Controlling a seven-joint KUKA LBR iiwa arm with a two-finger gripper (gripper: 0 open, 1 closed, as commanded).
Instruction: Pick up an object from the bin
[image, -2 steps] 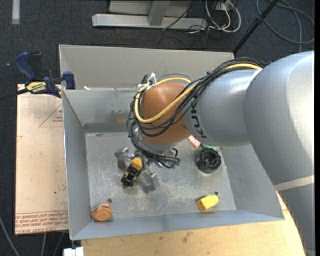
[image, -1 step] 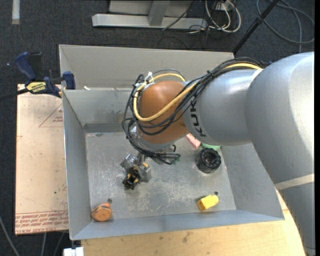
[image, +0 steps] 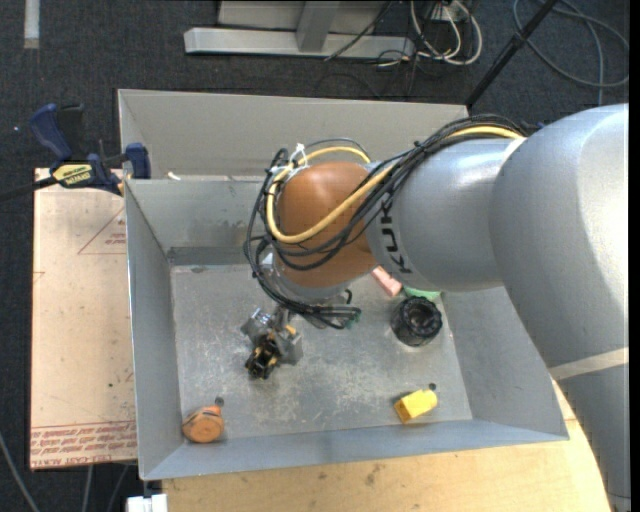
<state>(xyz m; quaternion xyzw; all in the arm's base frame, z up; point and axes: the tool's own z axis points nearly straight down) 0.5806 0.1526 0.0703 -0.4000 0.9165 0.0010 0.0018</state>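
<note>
Looking down into the grey bin (image: 150, 320), I see my hand (image: 268, 345) low over the middle of the floor, right at a small black and yellow thing (image: 262, 364), but I cannot tell if the hand is wide, narrow or holding it. A black round thing (image: 415, 322) sits further right, with a pink bit (image: 386, 282) and a green bit (image: 424, 295) just behind it. A yellow block (image: 415, 404) lies near the front right corner and a round orange thing (image: 203, 426) near the front left corner.
</note>
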